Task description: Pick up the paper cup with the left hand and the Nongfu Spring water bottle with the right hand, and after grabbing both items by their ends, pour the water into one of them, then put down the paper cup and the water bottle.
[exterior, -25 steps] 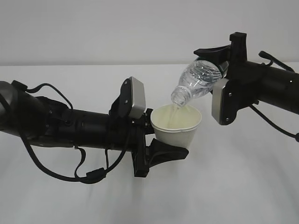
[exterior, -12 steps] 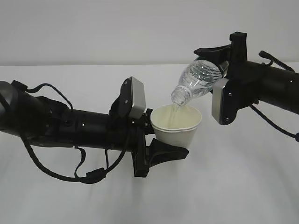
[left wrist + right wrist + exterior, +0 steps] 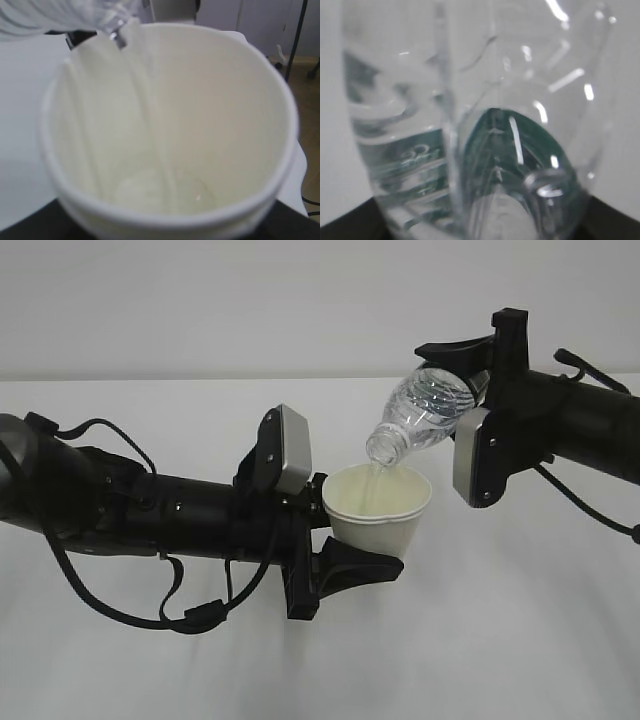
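Observation:
My left gripper (image 3: pixel 352 532) is shut on the white paper cup (image 3: pixel 378 508) and holds it upright above the table. One black finger (image 3: pixel 360 566) shows below the cup, the other is hidden behind it. My right gripper (image 3: pixel 463 380) is shut on the base end of the Nongfu Spring water bottle (image 3: pixel 420 418), which is tilted with its mouth down over the cup's rim. A thin stream of water (image 3: pixel 377 475) falls into the cup. In the left wrist view the water (image 3: pixel 150 115) runs down the cup's (image 3: pixel 280 125) cream inside wall and pools at the bottom. The clear bottle (image 3: pixel 470 100) fills the right wrist view.
The white table (image 3: pixel 520 640) lies under both arms, with a plain pale wall behind. Loose black cables (image 3: pixel 190 615) hang under the left arm. A cable (image 3: pixel 296 40) and cabinet fronts show past the cup in the left wrist view.

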You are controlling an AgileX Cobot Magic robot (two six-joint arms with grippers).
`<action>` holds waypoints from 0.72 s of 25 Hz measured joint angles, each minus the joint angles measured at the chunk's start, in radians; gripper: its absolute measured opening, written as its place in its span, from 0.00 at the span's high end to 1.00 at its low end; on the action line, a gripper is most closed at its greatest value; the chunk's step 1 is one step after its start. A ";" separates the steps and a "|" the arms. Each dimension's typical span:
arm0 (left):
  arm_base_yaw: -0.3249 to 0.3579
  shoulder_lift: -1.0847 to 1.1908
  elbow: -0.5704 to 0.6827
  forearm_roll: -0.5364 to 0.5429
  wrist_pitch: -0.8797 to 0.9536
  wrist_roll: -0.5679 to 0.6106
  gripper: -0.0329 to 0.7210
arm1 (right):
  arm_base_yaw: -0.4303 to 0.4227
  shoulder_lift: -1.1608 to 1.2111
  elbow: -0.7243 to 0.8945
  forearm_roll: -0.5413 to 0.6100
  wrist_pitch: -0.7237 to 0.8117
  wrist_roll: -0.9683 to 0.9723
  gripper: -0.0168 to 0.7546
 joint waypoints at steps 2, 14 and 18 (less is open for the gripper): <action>0.000 0.000 0.000 0.000 0.000 0.000 0.38 | 0.000 0.000 0.000 0.000 -0.005 0.000 0.40; 0.000 0.000 0.000 0.000 0.000 0.000 0.38 | 0.000 0.000 0.000 0.002 -0.014 0.000 0.40; 0.000 0.000 0.000 0.000 0.000 0.000 0.38 | 0.000 0.000 0.000 0.002 -0.014 0.000 0.40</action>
